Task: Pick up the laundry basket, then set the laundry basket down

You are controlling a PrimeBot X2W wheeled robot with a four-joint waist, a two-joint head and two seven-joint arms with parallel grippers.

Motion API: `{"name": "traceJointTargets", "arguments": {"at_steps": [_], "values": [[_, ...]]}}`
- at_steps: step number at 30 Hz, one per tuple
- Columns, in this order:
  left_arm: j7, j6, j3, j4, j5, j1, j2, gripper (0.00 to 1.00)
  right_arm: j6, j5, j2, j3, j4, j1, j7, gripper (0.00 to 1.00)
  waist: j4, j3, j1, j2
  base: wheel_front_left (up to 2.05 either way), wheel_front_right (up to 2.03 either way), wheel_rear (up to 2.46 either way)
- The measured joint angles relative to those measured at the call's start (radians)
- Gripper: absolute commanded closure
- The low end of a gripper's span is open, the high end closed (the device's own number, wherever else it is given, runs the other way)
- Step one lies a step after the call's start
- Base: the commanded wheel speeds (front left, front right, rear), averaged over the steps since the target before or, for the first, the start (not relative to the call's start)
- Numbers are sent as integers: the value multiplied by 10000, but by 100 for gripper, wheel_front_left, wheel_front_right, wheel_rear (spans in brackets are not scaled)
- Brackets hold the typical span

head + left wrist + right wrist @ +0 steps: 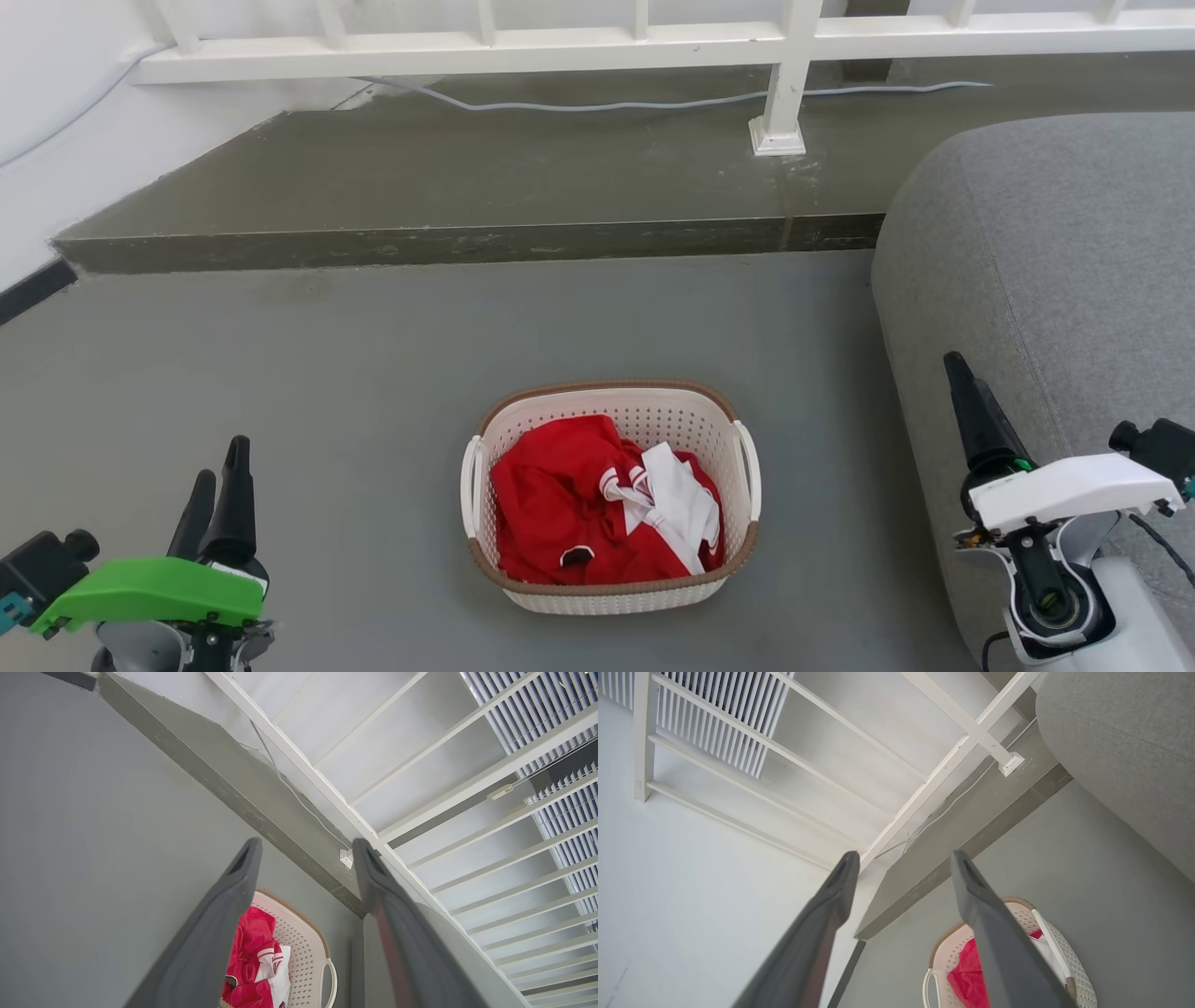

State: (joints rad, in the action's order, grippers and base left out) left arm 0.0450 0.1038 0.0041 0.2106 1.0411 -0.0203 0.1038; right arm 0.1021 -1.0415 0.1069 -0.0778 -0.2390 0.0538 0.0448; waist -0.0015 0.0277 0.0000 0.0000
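Observation:
The laundry basket (611,411) stands on the grey floor in the middle of the head view, cream-white and perforated with a brown rim and white side handles. Red and white clothes (597,504) lie inside it. My left gripper (219,467) is at the lower left, well apart from the basket, open and empty. My right gripper (957,369) is at the lower right beside the sofa, also apart from the basket. The left wrist view shows the basket (303,938) between my open fingers (233,891). In the right wrist view the basket (1064,952) sits behind my open fingers (971,896).
A grey sofa (1055,271) fills the right side, close to my right arm. Beyond the basket a raised concrete step (467,243) runs across, with a white railing (597,42) and a grey cable (653,101) on it. A white wall is at the left.

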Motion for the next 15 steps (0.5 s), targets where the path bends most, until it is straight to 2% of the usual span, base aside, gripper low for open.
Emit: {"name": "traceJointTargets", "arguments": {"at_steps": [4,15], "values": [[109,-31,-27,-111,-535,-1,-17,0,-161,625,6,-153,65,11,138,0,0,28,0,0,0,0,0],[522,-31,-38,-362,-2075,-4,-142,0,-332,2096,4,-510,155,70,518,0,-3,97,0,0,0,0,0]]}}
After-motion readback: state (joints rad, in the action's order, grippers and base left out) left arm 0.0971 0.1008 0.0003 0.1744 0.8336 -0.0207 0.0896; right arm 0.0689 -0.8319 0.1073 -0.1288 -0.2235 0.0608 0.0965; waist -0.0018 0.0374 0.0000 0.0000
